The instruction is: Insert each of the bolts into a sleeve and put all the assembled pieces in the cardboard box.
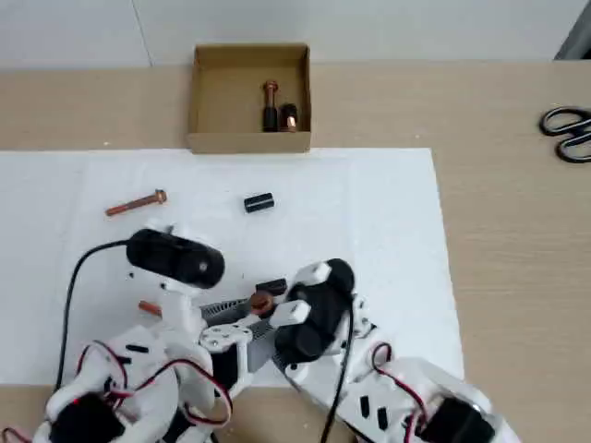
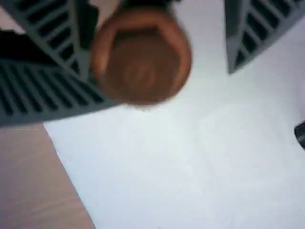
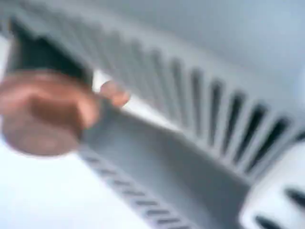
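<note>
In the high view, the left gripper (image 1: 257, 312) and the right gripper (image 1: 282, 316) are found tip to tip near the front edge of the flat white sheet (image 1: 388, 231). A copper-coloured metal bolt (image 1: 261, 300) and a short black cylindrical sleeve (image 1: 271, 286) are seen touching between them. A second copper bolt (image 1: 137, 203) and a loose black sleeve (image 1: 259, 202) are seen lying apart farther up the sheet, and assembled pieces (image 1: 279, 113) are seen inside the open brown cardboard box (image 1: 208, 92). Insertion is judged to be the step in hand. Bolt and sleeve should be kept on one axis and pushed slowly, so that nothing is skewed or dropped

In the left wrist view, the left gripper's fingers (image 2: 47, 43) are held apart. The bolt's round, dull-copper head is placed between them, against one and clear of the other, so nothing appears clamped

In the right wrist view, that head is seen with the black sleeve just behind it; whether the right gripper is closed on either cannot be told
</note>
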Tool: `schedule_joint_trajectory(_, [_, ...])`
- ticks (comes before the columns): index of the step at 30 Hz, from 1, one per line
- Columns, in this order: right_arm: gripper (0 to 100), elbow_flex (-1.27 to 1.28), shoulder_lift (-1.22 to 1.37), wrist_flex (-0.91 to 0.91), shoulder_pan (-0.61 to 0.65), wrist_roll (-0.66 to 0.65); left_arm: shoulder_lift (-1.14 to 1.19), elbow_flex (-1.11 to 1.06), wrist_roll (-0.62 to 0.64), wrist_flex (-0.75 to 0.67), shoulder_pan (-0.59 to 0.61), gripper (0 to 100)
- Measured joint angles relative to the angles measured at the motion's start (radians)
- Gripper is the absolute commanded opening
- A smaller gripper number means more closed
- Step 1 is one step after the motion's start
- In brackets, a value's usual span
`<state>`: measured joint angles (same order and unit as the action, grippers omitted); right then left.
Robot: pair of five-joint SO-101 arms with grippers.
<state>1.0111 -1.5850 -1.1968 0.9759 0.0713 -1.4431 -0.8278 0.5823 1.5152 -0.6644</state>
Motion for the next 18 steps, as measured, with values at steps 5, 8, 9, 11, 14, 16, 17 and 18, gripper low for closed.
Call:
schedule_joint_trajectory(5, [0.2, 0.000, 0.002, 0.000, -0.002, 0.000, 0.000, 0.002, -0.003, 0.002, 0.002, 20])
schedule_joint_trajectory(8, [0.2, -0.002, 0.000, 0.000, -0.002, 0.000, 0.000, 0.034, -0.011, 0.000, 0.002, 20])
schedule_joint_trajectory(9, [0.2, -0.002, 0.000, 0.002, 0.000, 0.000, 0.005, 0.049, -0.005, -0.006, 0.009, 20])
schedule_joint_trajectory(11, [0.2, -0.002, 0.002, 0.002, 0.000, 0.000, 0.002, 0.081, -0.005, -0.025, 0.037, 20])
schedule_joint_trajectory(14, [0.2, -0.002, 0.002, 0.002, 0.002, 0.000, 0.002, 0.114, -0.031, -0.043, 0.074, 20])
schedule_joint_trajectory(16, [0.2, -0.002, 0.002, 0.002, 0.000, 0.000, 0.002, 0.121, -0.044, -0.055, 0.098, 20])
schedule_joint_trajectory(17, [0.2, -0.002, 0.002, 0.002, 0.000, 0.000, 0.002, 0.121, -0.048, -0.063, 0.110, 19])
schedule_joint_trajectory(18, [0.2, -0.002, 0.002, 0.002, 0.000, 0.000, 0.002, 0.121, -0.049, -0.069, 0.126, 17])
